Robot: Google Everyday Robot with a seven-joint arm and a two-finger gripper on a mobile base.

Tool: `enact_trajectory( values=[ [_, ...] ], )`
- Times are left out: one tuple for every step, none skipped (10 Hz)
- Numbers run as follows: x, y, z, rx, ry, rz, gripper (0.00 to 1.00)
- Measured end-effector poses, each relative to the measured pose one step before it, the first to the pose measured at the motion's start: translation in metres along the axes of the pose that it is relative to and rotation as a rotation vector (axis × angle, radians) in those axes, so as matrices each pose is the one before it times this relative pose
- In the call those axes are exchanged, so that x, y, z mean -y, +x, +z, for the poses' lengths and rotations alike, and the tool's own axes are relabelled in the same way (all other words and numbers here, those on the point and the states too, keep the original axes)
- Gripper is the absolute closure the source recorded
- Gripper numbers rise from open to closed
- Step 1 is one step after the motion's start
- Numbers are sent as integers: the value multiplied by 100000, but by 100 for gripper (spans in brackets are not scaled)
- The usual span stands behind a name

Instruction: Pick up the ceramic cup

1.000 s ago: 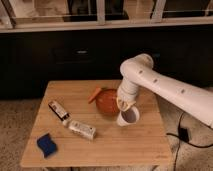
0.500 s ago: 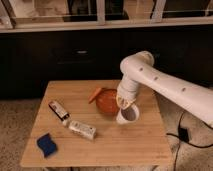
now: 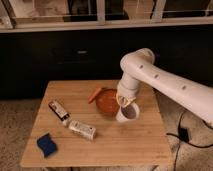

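The ceramic cup (image 3: 128,113), small and white with a greyish inside, is held in my gripper above the wooden table (image 3: 100,150), right next to the wide orange bowl (image 3: 106,101). My gripper (image 3: 122,101) reaches down from the white arm (image 3: 150,75) and is at the cup's left rim, between cup and bowl. The cup looks slightly tilted toward the camera. The gripper's tip is partly hidden by the cup and the wrist.
A carrot (image 3: 94,93) lies behind the bowl on its left. A dark snack bar (image 3: 59,110) and a white packet (image 3: 82,130) lie left of centre. A blue sponge (image 3: 46,144) is at the front left corner. Dark cabinets stand behind the table.
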Motion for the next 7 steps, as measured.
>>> enact_trajectory(
  values=[
    [111, 71, -204, -208, 270, -9, 98],
    [107, 77, -217, -202, 215, -54, 98],
    [100, 70, -307, -259, 229, -62, 98],
    [88, 47, -232, -179, 193, -63, 98],
    [148, 64, -334, -232, 344, -20, 98],
    [-27, 1, -19, -66, -318, -111, 98],
    [132, 77, -127, -302, 338, -171, 98]
  ],
)
